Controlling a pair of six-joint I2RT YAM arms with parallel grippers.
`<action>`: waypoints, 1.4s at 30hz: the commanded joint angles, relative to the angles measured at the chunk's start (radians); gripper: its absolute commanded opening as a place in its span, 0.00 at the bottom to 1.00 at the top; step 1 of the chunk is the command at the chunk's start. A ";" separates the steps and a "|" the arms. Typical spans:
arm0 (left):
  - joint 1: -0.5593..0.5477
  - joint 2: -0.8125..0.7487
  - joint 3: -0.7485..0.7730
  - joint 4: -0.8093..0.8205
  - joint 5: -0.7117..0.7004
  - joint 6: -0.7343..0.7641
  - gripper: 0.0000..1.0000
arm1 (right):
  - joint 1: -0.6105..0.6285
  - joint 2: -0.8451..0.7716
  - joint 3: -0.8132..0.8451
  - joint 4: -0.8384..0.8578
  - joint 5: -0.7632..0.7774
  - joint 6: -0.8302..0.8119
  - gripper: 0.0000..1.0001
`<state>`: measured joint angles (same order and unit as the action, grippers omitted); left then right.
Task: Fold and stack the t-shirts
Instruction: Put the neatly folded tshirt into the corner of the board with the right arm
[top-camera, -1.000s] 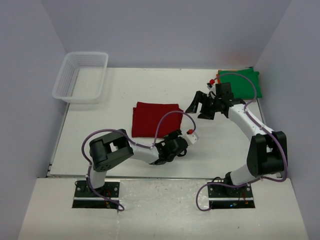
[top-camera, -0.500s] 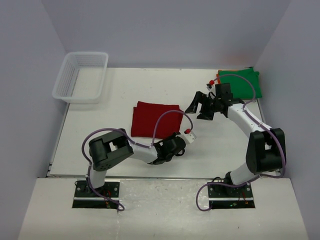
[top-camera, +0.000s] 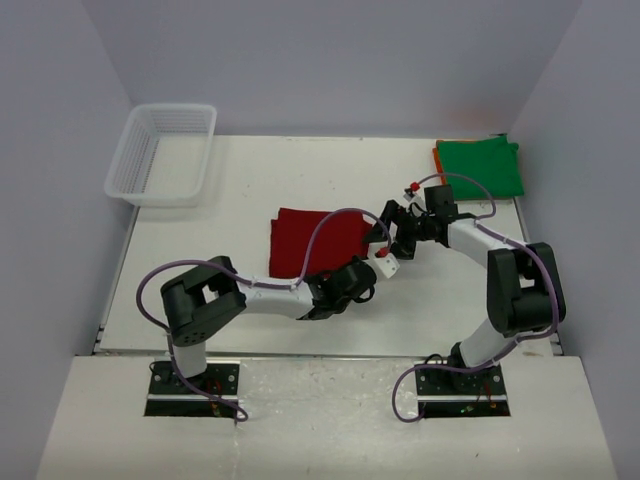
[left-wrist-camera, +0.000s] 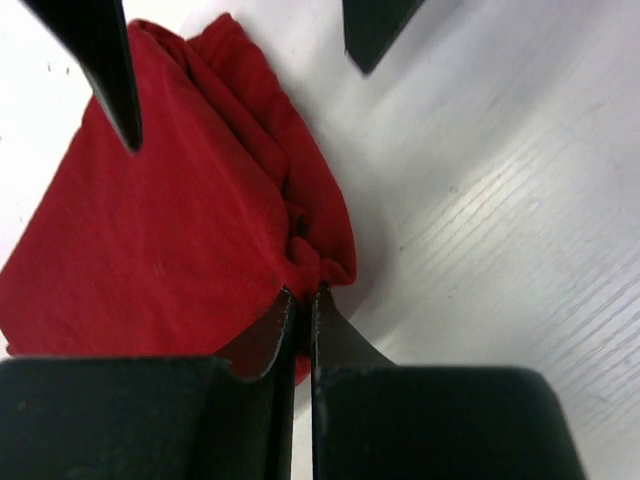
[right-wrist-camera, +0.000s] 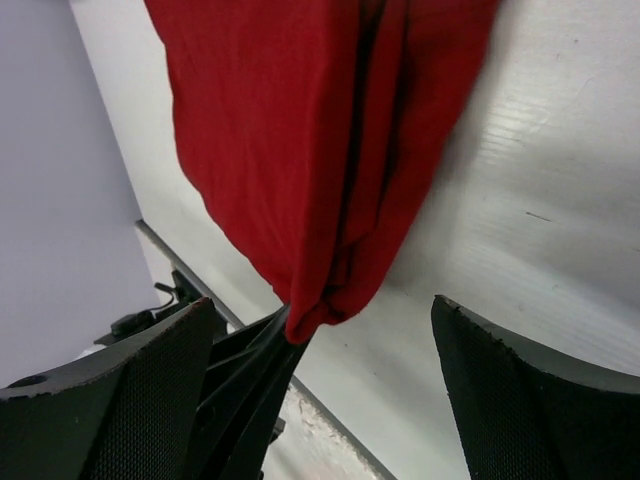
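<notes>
The dark red t-shirt lies folded mid-table. My left gripper is shut on its near right corner; in the left wrist view the fingertips pinch a bunched fold of red cloth. My right gripper hangs open just right of that corner. In the right wrist view its gripper straddles the red shirt's pinched corner without touching it. A bright green t-shirt lies folded at the back right, on top of an orange one that shows only as a thin edge.
A white mesh basket stands at the back left corner. Grey walls close in the table on three sides. Both arms' purple cables loop over the middle. The table's near edge runs just behind the left arm's base.
My left gripper has shut on the red shirt's near right corner. The right arm has swung left and nearer, bringing its open gripper over that same corner.
</notes>
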<state>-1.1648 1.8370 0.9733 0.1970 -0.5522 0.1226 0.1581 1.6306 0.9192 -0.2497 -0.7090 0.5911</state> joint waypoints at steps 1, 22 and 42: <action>0.008 -0.045 0.067 -0.010 0.038 -0.001 0.00 | -0.003 0.009 -0.016 0.107 -0.089 0.038 0.89; 0.054 -0.076 0.053 0.004 0.101 -0.001 0.00 | 0.024 0.135 0.010 0.184 -0.083 0.099 0.88; 0.060 -0.085 0.035 0.010 0.115 -0.003 0.00 | 0.060 0.267 0.173 0.121 -0.026 0.131 0.85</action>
<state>-1.1126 1.8042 1.0161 0.1898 -0.4484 0.1230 0.2100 1.8858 1.0378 -0.1127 -0.7643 0.7139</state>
